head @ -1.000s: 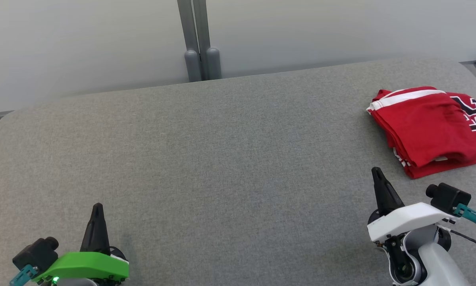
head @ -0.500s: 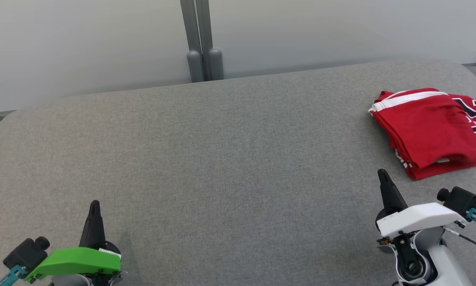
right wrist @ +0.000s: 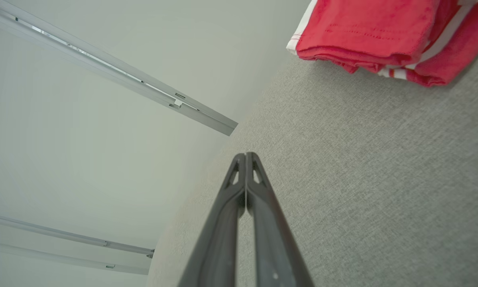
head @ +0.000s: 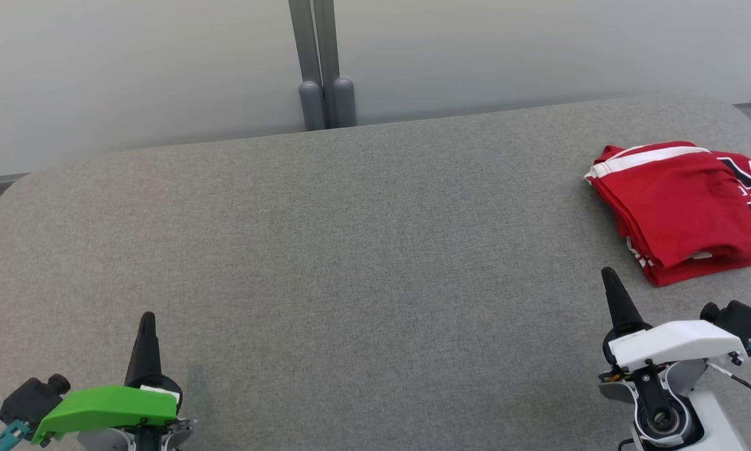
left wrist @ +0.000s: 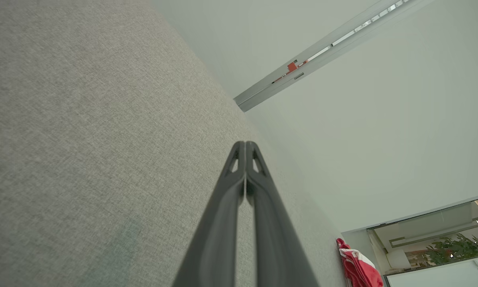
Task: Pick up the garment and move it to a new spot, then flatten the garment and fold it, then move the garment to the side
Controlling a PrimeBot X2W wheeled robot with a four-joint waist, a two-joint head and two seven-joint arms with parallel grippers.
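Garment location: red garment (head: 682,210) lies folded at the far right of the table (head: 350,263), and its right part is cut off by the head view's edge. It is well apart from the left gripper (head: 146,321) and near the right gripper (head: 608,274), not touching it.
Garment build: matte red jersey-type cloth. A white stripe band runs along the far edge and dark, white-outlined lettering sits at the right. The cloth is stacked in several layers. The right wrist view shows rounded fold edges and a stitched hem.
Garment handling: judged light, soft and limp. Layers will likely slide over one another and sag if lifted from one point. Not fragile. The woven table covering should grip it somewhat.
Grasp site: judged best at the near-left corner of the stack, pinching all layers at the fold edge. A hold on two corners would better keep the fold intact.
Left gripper state: near left, both dark fingers pressed together, nothing between them. Green housing (head: 109,410) sits behind.
Right gripper state: near right, short of the garment's near edge, fingers pressed together, empty. White housing (head: 676,341) sits behind.
Table covering: grey woven fabric, fine grain, flat, with rounded corners.
Backdrop: smooth pale wall panels (head: 131,75) with a grey vertical post (head: 322,62) at the far edge.
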